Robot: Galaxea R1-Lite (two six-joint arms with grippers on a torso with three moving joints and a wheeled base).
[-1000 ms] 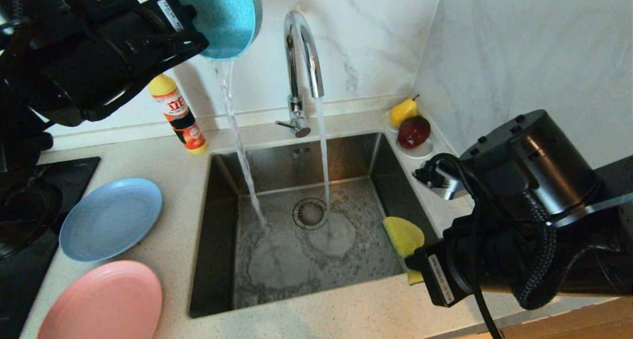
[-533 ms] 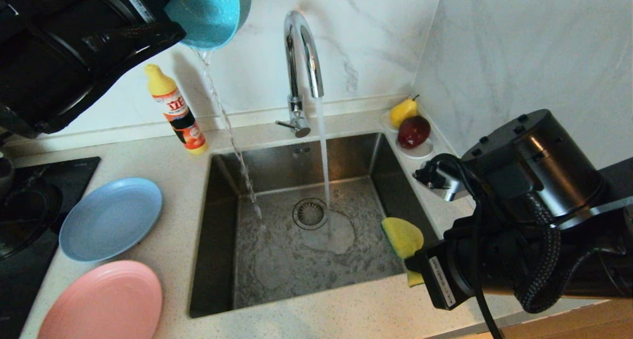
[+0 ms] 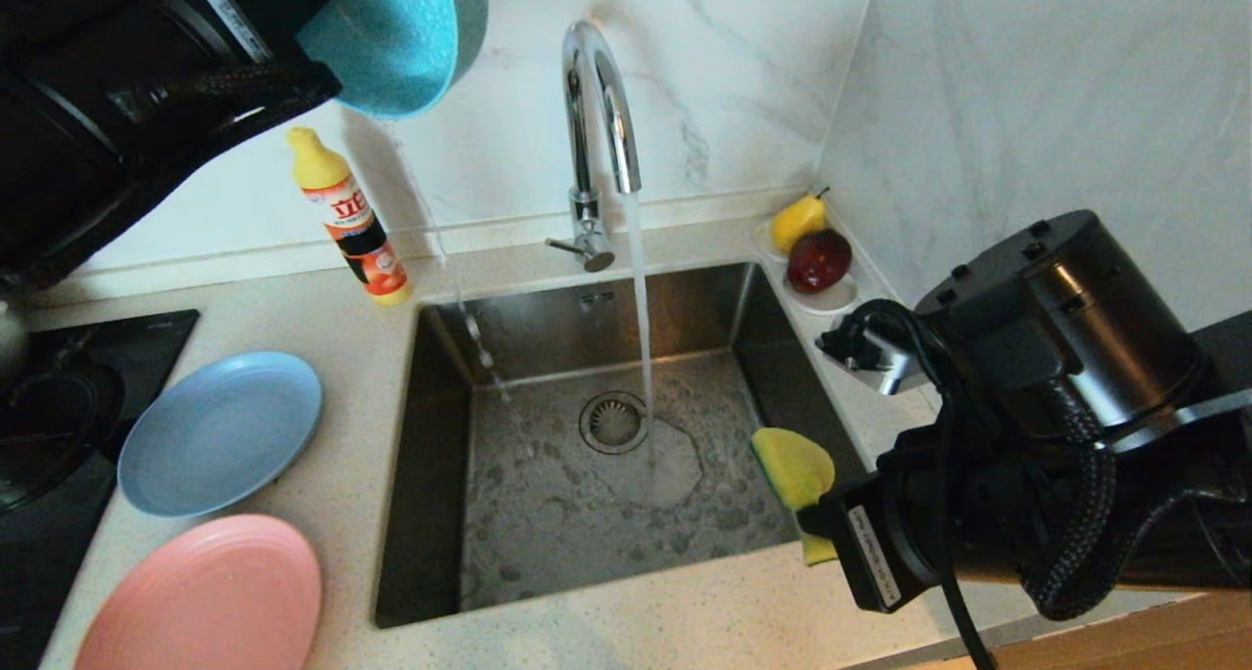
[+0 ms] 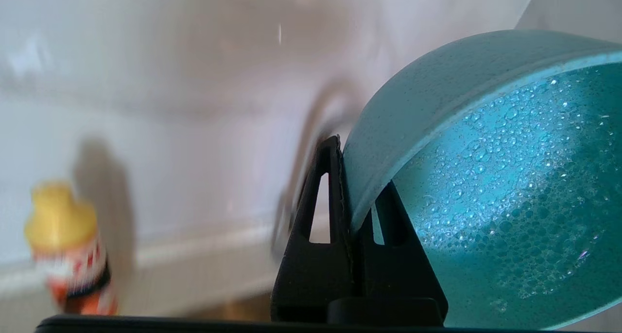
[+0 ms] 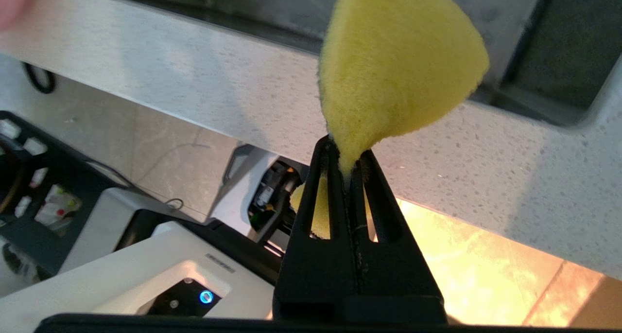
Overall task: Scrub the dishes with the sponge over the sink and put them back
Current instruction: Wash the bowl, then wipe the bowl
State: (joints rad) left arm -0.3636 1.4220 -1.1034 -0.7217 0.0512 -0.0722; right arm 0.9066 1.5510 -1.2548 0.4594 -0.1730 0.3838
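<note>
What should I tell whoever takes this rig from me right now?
Left gripper: shut on the teal bowl, held tilted high above the sink's back left corner; suds inside, a thin trickle falling from it.
Right gripper: shut on the sponge, at the sink's front right corner.
Pink plate and grey-blue plate lie on the counter left of the sink.
Tap is running.
Left: set the bowl back. I cannot tell whether the plates are scrubbed.

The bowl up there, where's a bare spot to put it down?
Bare counter lies between the grey-blue plate and the sink, and behind the plate beside the soap bottle. The left fingers pinch the teal bowl. The fruit saucer corner is crowded.
</note>
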